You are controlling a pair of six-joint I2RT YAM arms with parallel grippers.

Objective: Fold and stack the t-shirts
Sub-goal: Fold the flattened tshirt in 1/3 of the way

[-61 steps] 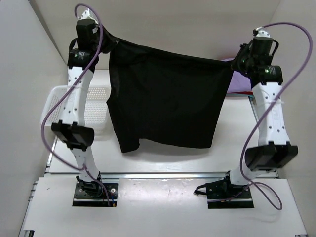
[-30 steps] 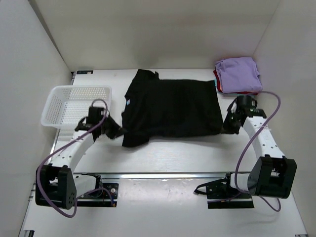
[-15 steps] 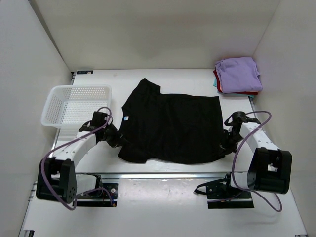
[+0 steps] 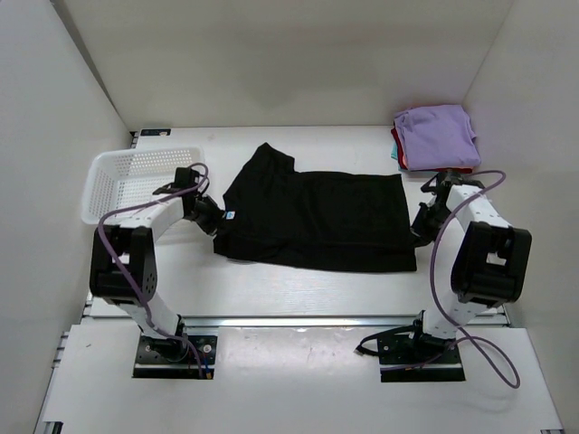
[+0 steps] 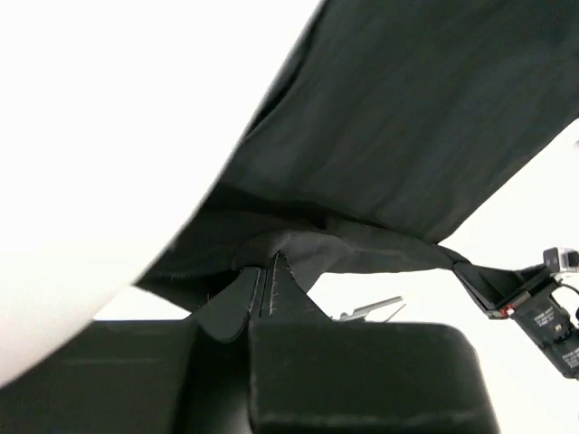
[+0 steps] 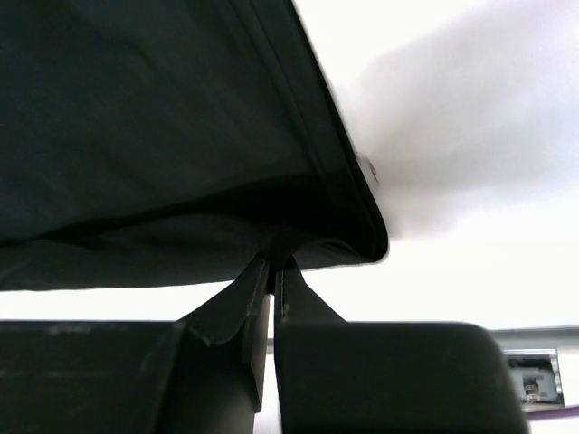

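Slack could wrinkle the black tee (image 4: 317,220) if the left gripper (image 4: 213,221) and right gripper (image 4: 418,232), each pinching an edge, drag it unevenly.

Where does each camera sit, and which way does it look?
Top external: above, behind the robot, looking down; shows both arms, black t-shirt, basket, folded t-shirts.
Left wrist: on the left arm, looking along the left gripper, shut on the shirt's edge.
Right wrist: same, right gripper pinching the opposite edge.
Shared: all show the black t-shirt.
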